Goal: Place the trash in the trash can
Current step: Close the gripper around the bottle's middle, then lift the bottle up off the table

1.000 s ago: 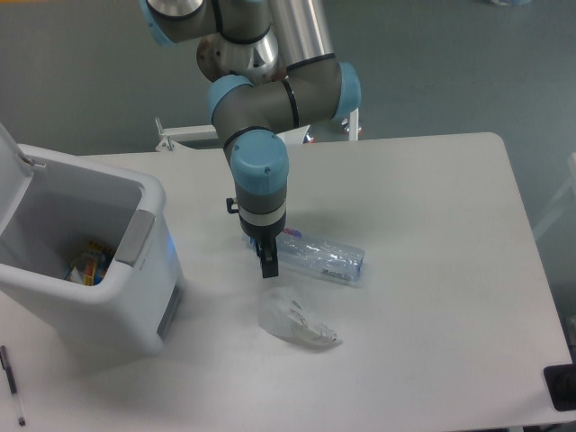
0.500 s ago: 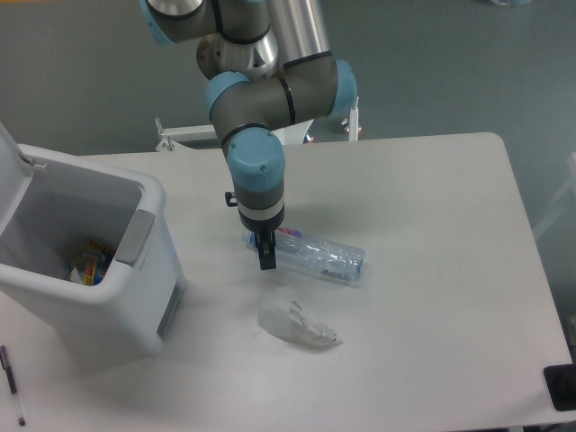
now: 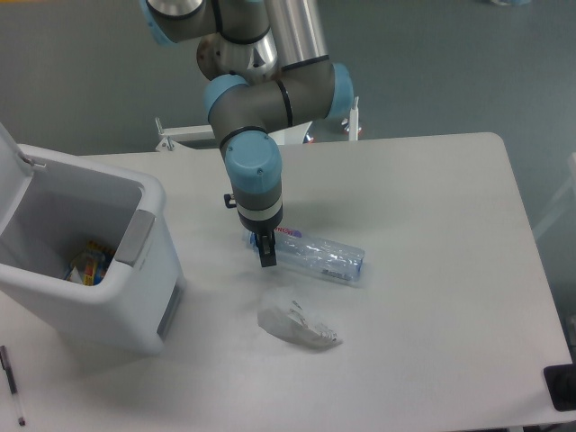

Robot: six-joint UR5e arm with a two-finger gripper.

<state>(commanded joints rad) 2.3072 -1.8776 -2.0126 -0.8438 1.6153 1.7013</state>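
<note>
My end effector [image 3: 267, 258] pointed down at the left end of the crushed plastic bottle [image 3: 319, 256], fingers looked close together but I couldn't tell if they gripped it. Bottle lay flat on the white table [image 3: 432, 216], red-and-blue label near my fingers. Crumpled wrapper [image 3: 297, 325] sat on the table just in front of the bottle, apart from it. Trash can [image 3: 85, 270] stood at the left, lid up, some colourful litter inside. Black pen [image 3: 12, 385] lay by the table's front-left edge
</note>
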